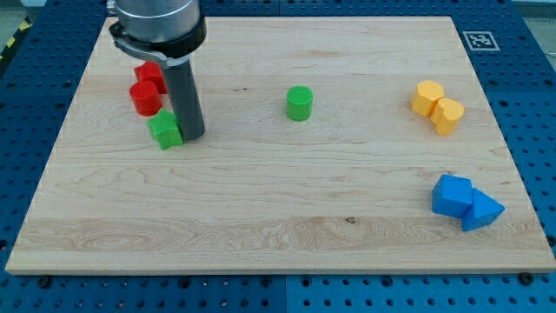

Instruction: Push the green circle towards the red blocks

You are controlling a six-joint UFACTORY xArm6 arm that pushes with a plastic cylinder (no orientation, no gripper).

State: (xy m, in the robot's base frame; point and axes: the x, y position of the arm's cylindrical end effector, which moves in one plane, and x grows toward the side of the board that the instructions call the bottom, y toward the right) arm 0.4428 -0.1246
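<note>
The green circle stands near the middle of the wooden board, toward the view's top. Two red blocks sit at the view's upper left: one partly hidden behind the arm, and a red cylinder just below it. A second green block, star-like in shape, lies just below the red ones. My tip rests on the board right beside that green block's right side, far to the left of the green circle.
Two yellow blocks sit together at the view's right. Two blue blocks lie touching at the lower right. The board's edge runs along the view's bottom.
</note>
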